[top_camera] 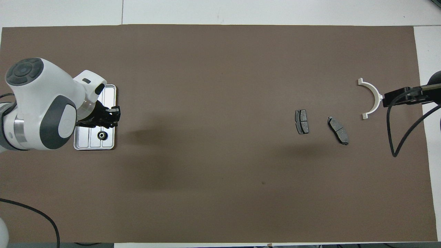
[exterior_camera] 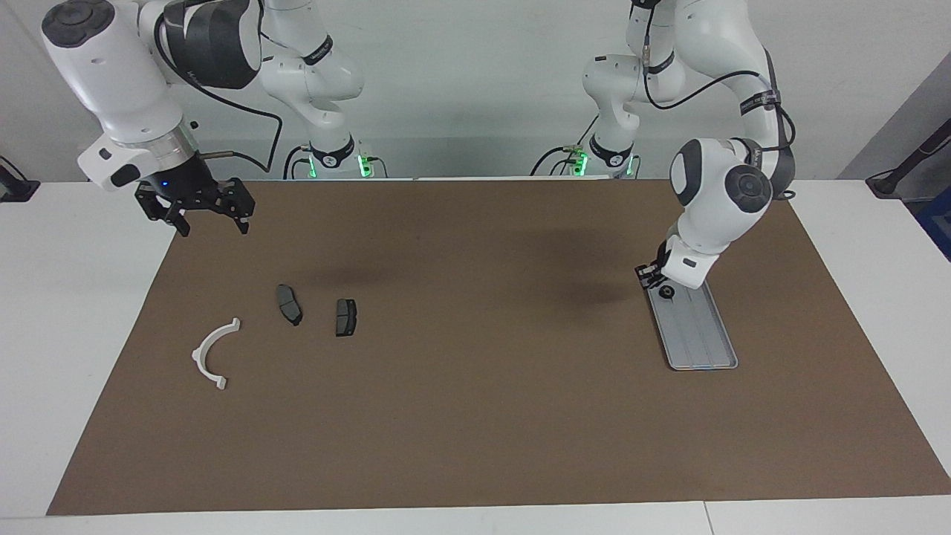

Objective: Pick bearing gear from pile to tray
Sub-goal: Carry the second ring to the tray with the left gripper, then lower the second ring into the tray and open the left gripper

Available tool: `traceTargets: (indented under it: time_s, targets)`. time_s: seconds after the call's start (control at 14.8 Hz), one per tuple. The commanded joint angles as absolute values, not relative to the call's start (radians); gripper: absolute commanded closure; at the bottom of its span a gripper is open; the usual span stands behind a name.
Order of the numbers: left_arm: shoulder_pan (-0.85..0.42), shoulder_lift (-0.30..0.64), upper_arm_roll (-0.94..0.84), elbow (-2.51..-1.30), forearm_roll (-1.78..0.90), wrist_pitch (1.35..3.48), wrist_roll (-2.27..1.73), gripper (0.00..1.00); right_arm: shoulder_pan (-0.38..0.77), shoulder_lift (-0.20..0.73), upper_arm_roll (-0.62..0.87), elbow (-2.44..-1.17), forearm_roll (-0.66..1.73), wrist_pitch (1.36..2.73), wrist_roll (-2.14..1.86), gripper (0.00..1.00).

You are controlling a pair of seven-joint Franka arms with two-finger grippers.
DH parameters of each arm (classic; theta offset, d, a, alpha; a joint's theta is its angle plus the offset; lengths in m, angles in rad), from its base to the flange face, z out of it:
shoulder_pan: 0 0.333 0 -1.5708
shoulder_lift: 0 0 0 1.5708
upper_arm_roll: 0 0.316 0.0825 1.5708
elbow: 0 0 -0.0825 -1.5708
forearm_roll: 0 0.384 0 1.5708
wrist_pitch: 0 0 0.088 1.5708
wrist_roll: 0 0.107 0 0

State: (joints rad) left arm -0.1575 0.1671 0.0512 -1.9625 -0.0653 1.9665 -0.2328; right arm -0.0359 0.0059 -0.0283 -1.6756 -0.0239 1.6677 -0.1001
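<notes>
The silver tray lies on the brown mat toward the left arm's end of the table. One small black bearing gear rests in the tray's end nearer to the robots. My left gripper hangs shut just above that end, beside the gear; I cannot tell whether anything is pinched between its tips. The pile lies toward the right arm's end: a white half-ring bracket and two dark pads. My right gripper waits open above the bracket.
The brown mat covers most of the white table. The second dark pad lies beside the first. A black cable hangs from the right arm near the bracket.
</notes>
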Motion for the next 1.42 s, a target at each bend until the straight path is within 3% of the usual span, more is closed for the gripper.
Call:
traceTargets:
  time_s: [0.0, 0.34, 1.35]
  targets:
    - [-0.066, 0.138, 0.04, -2.019, -0.06, 2.009, -0.082, 0.94, -0.057, -0.011, -0.011, -1.686, -0.011, 1.638, -0.08, 0.0]
    - [0.026, 0.109, 0.041, -2.15, -0.055, 2.198, -0.006, 0.94, -0.057, -0.012, -0.009, -1.684, -0.011, 1.626, -0.081, 0.0]
    - [0.046, 0.11, 0.043, -2.23, -0.054, 2.292, -0.028, 0.93, -0.06, -0.014, -0.009, -1.686, -0.011, 1.635, -0.087, 0.0]
